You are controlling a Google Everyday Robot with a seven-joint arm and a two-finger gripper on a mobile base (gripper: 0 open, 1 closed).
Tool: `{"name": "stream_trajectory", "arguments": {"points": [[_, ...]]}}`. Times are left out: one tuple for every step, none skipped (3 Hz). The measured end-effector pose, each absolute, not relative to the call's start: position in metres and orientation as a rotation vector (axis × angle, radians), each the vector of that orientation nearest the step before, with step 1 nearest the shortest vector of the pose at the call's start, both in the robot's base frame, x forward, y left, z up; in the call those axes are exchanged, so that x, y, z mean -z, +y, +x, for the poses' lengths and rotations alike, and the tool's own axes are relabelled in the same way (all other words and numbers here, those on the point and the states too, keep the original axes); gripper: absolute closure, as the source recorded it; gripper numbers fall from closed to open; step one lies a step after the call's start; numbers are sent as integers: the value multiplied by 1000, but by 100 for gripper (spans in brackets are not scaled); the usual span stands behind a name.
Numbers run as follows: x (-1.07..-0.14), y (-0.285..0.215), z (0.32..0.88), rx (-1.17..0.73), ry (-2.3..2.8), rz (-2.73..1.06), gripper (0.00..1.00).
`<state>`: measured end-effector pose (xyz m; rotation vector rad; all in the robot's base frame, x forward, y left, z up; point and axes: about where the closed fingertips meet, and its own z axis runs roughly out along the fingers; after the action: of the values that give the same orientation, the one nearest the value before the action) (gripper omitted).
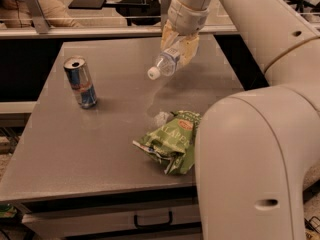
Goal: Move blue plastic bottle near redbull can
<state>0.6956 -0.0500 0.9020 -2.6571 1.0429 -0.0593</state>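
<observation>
Drawer, nearest edge: pale front under the tabletop, dark bar handle at centre. Arm, near right: broad white link, smooth matte shell with small recessed holes, rounded at the shoulder, rising along the right side and bending back toward the far centre. Tabletop: flat grey-brown rectangular slab, dull finish with a faint sheen, square edges. Bag, near centre-right on the tabletop: green crinkled foil, crumpled and lying flat, red mark on its upper face, partly behind the arm. Can, left of centre: slim metal cylinder, blue and silver with a red mark, silver top with open mouth, upright, leaning slightly. Bottle, far centre: small clear plastic, white cap, tilted with the cap down and to the left, held above the tabletop, well apart from the can. Tool, far centre, at the arm's end: tan padded fingers closed around the bottle's body from above. Background: pale horizontal rail along the far edge, a grey metal bracket at far left, dim room furniture beyond.
</observation>
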Motion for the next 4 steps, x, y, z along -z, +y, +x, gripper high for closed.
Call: {"name": "stream_trajectory", "arguments": {"points": [[-906, -27, 668, 1, 1017, -2646, 100], [-902, -1, 638, -55, 980, -2644, 100], [-897, 23, 614, -89, 954, -2650, 100], [-890, 49, 595, -108, 950, -2655, 100]]}}
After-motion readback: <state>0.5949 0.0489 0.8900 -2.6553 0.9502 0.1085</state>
